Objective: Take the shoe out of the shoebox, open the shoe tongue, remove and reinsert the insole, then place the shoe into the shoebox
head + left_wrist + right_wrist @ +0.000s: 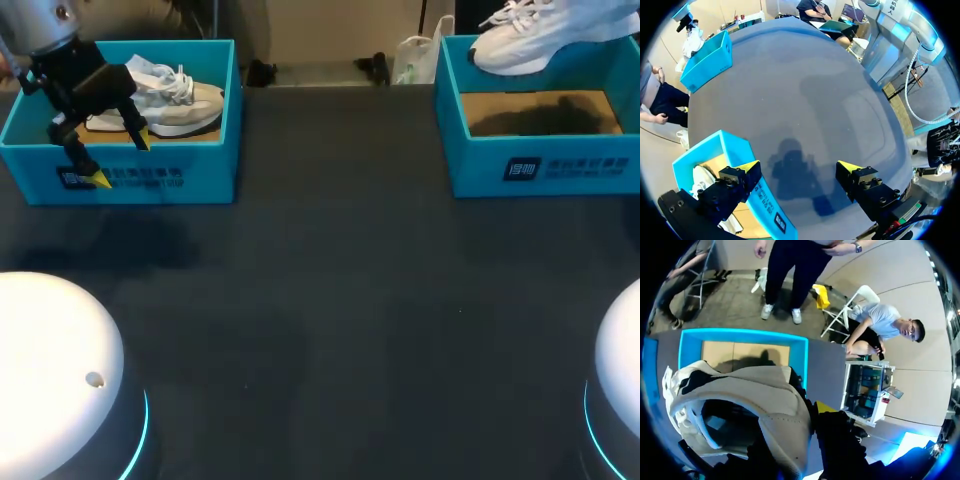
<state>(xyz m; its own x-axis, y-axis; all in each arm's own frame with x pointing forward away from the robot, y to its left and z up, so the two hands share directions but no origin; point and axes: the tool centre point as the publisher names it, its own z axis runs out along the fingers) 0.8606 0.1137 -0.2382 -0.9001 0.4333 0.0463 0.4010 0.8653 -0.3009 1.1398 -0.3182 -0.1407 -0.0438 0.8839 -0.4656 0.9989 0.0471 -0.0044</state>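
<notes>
The shoe [530, 35] is clamped in the right gripper [810, 415] above the right shoebox [480, 165]; the left gripper [799, 167] is spread.

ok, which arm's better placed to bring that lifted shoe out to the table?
Right. The right gripper holds the white shoe above the right shoebox. The left gripper hangs open at the front wall of the left shoebox, far across the table.

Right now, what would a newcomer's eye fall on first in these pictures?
A white sneaker hangs in the air above the right shoebox, at the far right. At the far left, the left arm's open fingers straddle the front wall of the left shoebox, where a second sneaker lies.
</notes>
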